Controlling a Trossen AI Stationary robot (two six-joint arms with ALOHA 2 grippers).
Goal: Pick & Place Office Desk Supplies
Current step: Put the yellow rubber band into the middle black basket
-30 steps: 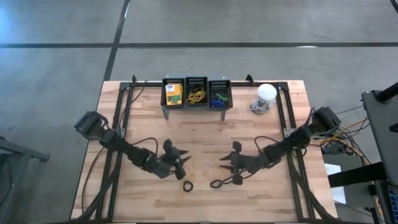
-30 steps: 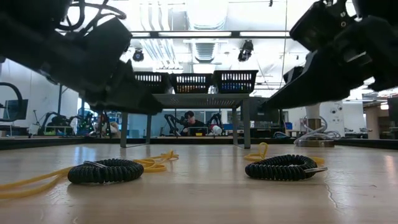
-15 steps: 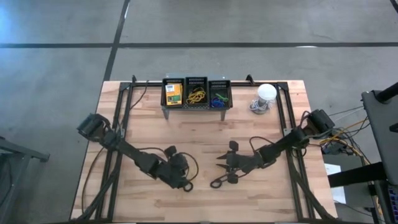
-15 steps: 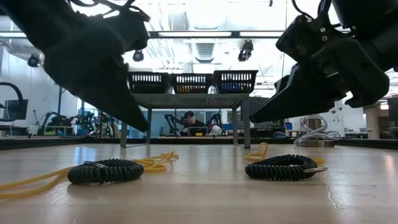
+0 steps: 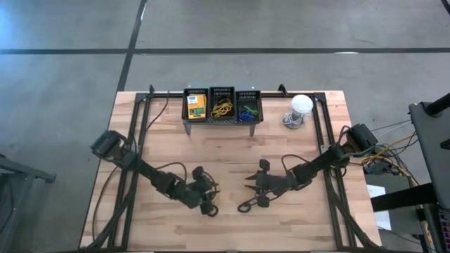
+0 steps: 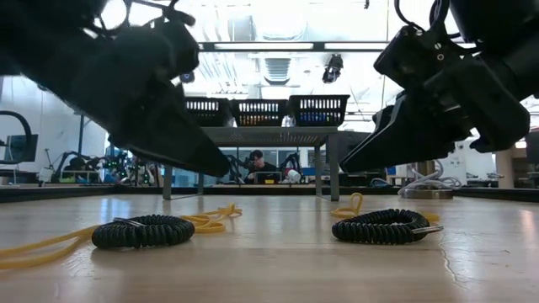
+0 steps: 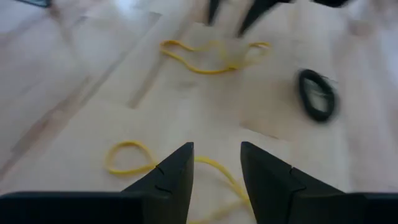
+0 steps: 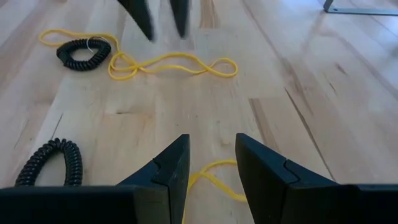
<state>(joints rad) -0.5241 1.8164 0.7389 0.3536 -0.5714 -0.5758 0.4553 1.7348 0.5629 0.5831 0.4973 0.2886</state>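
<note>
Two black coiled bands [image 6: 143, 231] [image 6: 383, 225] and several loose yellow rubber bands [image 8: 168, 62] lie flat on the wooden table near its front middle. My left gripper [image 5: 209, 197] hovers open just above the table. A yellow band [image 7: 130, 155] lies on the wood beneath its fingers, and a black coil [image 7: 317, 93] lies ahead of them. My right gripper [image 5: 252, 192] faces it, also open and clear of the table. It hangs over another yellow band [image 8: 214, 174], with a black coil [image 8: 46, 162] beside it.
At the far edge a grey shelf [image 5: 222, 121] carries three black baskets. These hold a crayon box [image 5: 195, 105], yellow bands [image 5: 222, 107] and green and blue bands [image 5: 247, 111]. A white bulb-like object [image 5: 301, 105] stands to the right of the shelf. Black frame rails run along both table sides.
My left gripper has moved toward the table's near edge and right, closer to the left black coil, and has turned at the wrist. The bands and coils have stayed where they were.
</note>
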